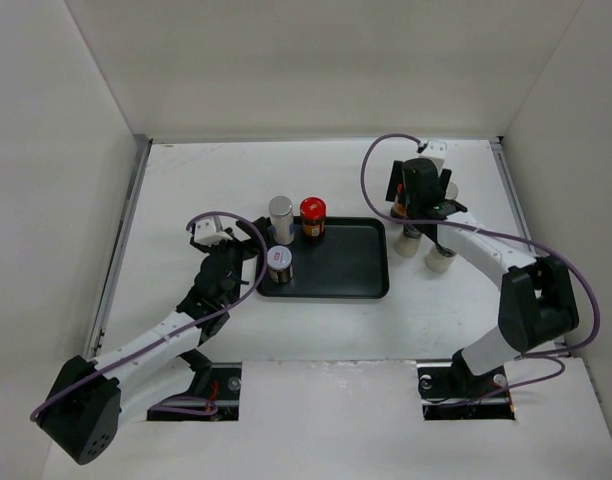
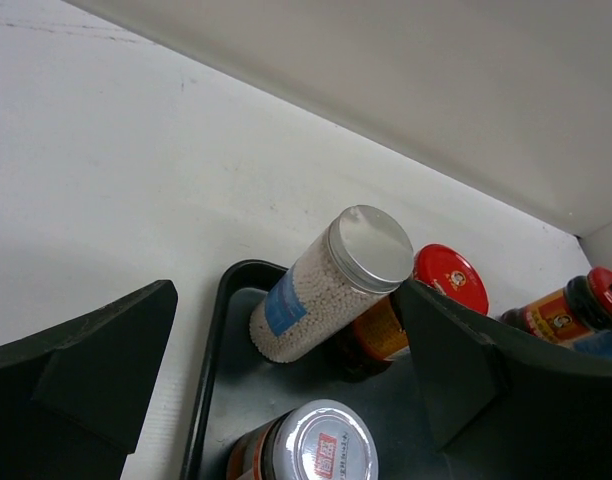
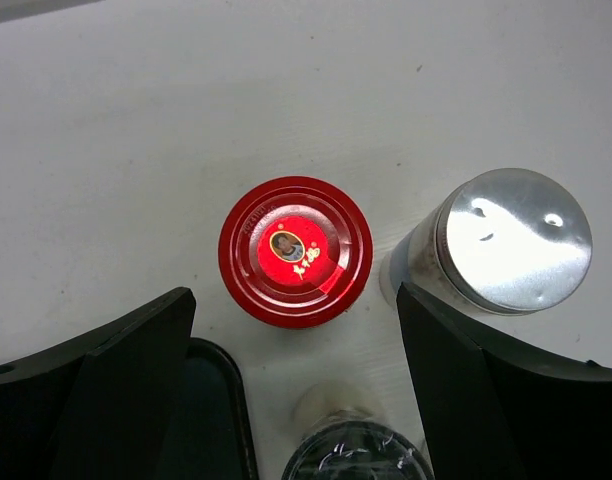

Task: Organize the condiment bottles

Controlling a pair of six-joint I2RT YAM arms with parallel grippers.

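The black tray (image 1: 346,262) holds a tall pale jar with a grey cap (image 1: 280,212), a dark red-capped jar (image 1: 312,214) and a short silver-lidded jar (image 1: 279,262). My left gripper (image 1: 248,254) is open at the tray's left edge. In the left wrist view the silver-lidded jar (image 2: 320,446) sits low between its fingers, behind it the pale jar (image 2: 326,285) and red cap (image 2: 451,279). My right gripper (image 1: 414,206) is open, hovering right of the tray over a second red-capped jar (image 3: 295,250), a grey-capped pale jar (image 3: 511,240) and a dark-lidded jar (image 3: 354,460).
More jars (image 1: 440,258) (image 1: 411,240) stand right of the tray, under and beside the right arm,. The tray's corner (image 3: 214,410) shows by the right gripper's left finger. White walls enclose the table on three sides.
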